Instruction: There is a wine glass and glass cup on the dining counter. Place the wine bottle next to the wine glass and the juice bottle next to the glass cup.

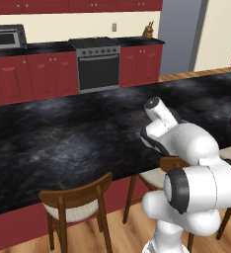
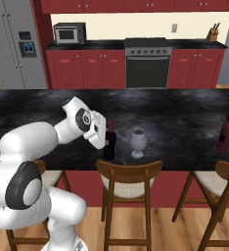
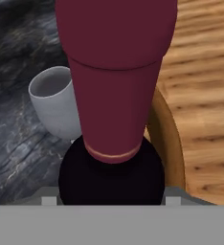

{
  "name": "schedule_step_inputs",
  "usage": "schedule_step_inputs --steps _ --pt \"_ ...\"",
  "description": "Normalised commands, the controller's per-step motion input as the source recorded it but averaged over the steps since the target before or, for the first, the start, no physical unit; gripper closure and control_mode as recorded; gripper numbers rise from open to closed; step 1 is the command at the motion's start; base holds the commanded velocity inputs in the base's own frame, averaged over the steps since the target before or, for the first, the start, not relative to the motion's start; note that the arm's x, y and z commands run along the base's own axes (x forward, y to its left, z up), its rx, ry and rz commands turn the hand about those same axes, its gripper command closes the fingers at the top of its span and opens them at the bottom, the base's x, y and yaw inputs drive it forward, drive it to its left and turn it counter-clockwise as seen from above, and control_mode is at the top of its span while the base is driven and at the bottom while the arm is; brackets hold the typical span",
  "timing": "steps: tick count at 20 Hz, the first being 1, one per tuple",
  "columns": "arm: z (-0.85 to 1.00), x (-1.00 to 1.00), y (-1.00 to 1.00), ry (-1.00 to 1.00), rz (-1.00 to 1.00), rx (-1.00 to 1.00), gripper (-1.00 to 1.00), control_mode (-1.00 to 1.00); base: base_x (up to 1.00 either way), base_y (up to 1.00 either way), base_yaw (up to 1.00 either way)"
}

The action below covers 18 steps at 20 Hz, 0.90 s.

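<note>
From the right base view, left to right: our white arm reaches to the tall, slim, nearly black wine bottle (image 2: 109, 142), which stands upright near the front edge of the long black, grey-veined marble table (image 2: 185, 117). Our pincer (image 2: 100, 137) is at the bottle; we cannot tell whether it grips. Just beside the bottle stands the clear, round-bowled wine glass (image 2: 137, 141), so this pairing looks done. Well apart at the far right stands the shorter dark red juice bottle (image 2: 227, 132), seemingly already placed. Wooden stools (image 2: 129, 179) line the table's front. Beyond are red cabinets, an oven (image 2: 147, 62) and a microwave (image 2: 69, 33).
</note>
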Motion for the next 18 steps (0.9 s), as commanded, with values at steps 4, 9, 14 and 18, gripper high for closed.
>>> schedule_step_inputs --steps 4,9,14,18 --pt "-0.08 0.12 -0.13 0.00 -0.01 0.00 1.00 -1.00 0.00 0.00 0.00" --pt "-0.05 0.13 -0.10 0.00 0.00 0.00 1.00 -1.00 0.00 0.00 0.00" --pt "-0.09 0.14 -0.04 0.00 0.00 0.00 1.00 -1.00 0.00 0.00 0.00" --pt "-0.09 0.21 0.00 0.00 0.00 0.00 1.00 -1.00 0.00 0.00 0.00"
